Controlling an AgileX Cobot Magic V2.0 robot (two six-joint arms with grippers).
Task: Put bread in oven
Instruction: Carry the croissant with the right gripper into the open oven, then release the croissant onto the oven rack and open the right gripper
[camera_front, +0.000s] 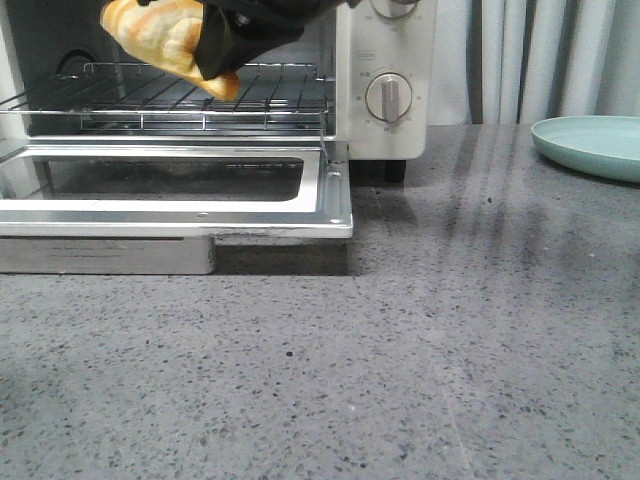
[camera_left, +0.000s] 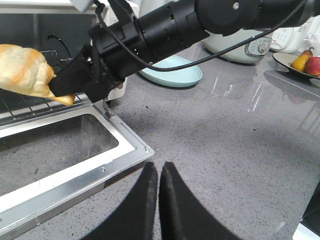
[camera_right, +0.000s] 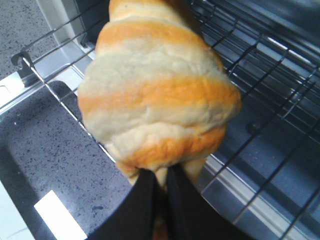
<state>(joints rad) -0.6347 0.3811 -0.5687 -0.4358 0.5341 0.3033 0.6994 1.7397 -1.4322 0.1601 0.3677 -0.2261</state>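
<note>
The right gripper (camera_front: 225, 60) is clamped on one end of the bread (camera_front: 160, 35), holding it above the wire rack (camera_front: 180, 95), clear of the bars, at about 11 o'clock in the front view. The oven (camera_front: 385, 80) door (camera_front: 175, 190) lies fully open below. To seat the bread well, the arm should advance deeper over the rack, lower to contact, then release. The left gripper (camera_left: 159, 190) rests with fingers together, empty, near the door corner.

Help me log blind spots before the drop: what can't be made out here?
- Right gripper: pads hidden under the striped golden croissant-shaped bread in the right wrist view.
- Cream-white toaster oven: top cut off by the front view's edge.
- Metal wire rack: the bread's height above it is unclear everywhere.
</note>
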